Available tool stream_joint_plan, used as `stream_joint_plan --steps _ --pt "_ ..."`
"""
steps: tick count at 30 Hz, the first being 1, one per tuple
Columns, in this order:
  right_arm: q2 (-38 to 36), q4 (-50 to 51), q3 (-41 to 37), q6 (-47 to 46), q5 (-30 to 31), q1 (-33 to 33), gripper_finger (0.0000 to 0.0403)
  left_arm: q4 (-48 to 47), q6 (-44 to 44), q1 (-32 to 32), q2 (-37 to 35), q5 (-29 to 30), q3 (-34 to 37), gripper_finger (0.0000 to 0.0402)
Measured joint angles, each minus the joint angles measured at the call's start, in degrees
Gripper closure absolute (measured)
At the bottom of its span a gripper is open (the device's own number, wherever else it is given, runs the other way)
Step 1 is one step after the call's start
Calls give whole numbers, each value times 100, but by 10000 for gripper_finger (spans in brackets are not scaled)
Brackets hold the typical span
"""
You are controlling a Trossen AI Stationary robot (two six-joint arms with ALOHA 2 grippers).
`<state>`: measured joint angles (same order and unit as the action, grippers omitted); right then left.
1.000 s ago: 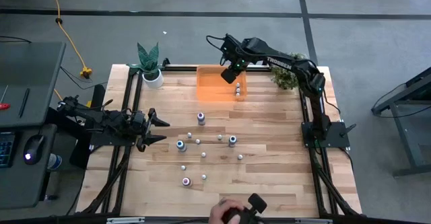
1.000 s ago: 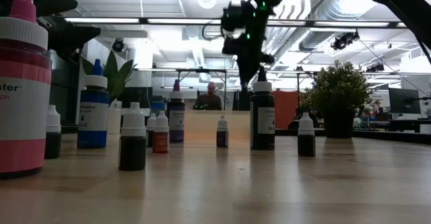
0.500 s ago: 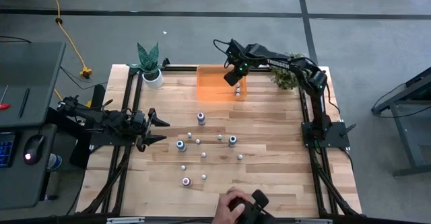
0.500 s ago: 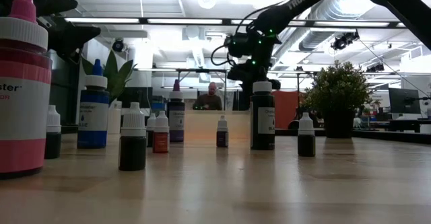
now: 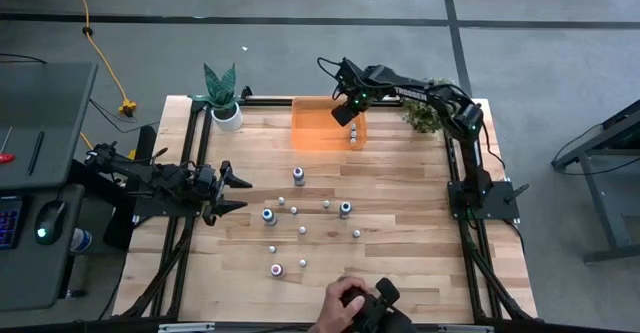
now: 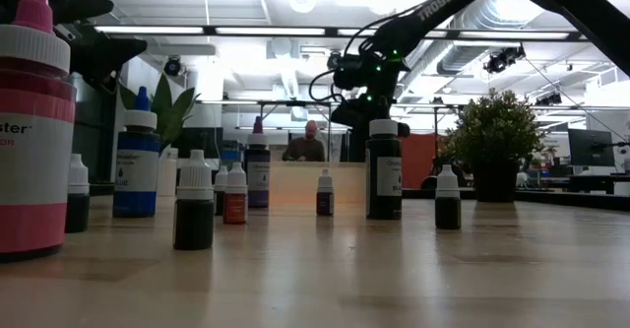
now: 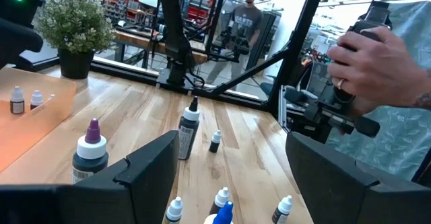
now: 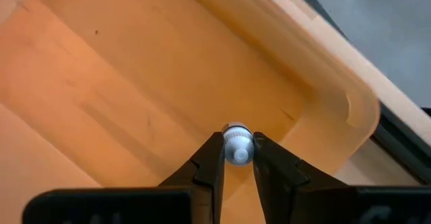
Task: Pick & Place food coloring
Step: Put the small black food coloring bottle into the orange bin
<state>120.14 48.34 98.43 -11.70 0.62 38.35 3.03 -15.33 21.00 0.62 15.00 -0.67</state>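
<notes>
While the right hand (image 8: 238,158) hangs over the orange tray (image 5: 310,133), its fingers pinch a tiny dropper bottle (image 8: 237,145) by the cap. Three bottles (image 5: 353,132) already stand in the tray; the others (image 5: 298,176) are scattered on the worktop (image 5: 400,183) short of it. Such bottles look light, rigid and tippy, so gripping the ribbed cap seems best. Well away from the tray, the left hand (image 5: 232,192) waits, spread.
</notes>
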Motion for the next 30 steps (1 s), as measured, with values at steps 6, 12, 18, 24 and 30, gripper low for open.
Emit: stream_joint_plan --steps 6,12,18,24,30 --pt "52 58 2 -137 -12 31 348 0 0 0 -1 0 0 130" --pt "212 63 0 -201 -155 26 339 2 0 1 0 0 0 130" --pt "256 87 0 -201 -172 26 345 0 0 0 0 0 0 130" --pt "327 104 0 -254 -194 26 333 0 0 1 -1 0 0 130" --pt "334 105 0 -358 -114 26 328 0 0 2 0 0 0 130"
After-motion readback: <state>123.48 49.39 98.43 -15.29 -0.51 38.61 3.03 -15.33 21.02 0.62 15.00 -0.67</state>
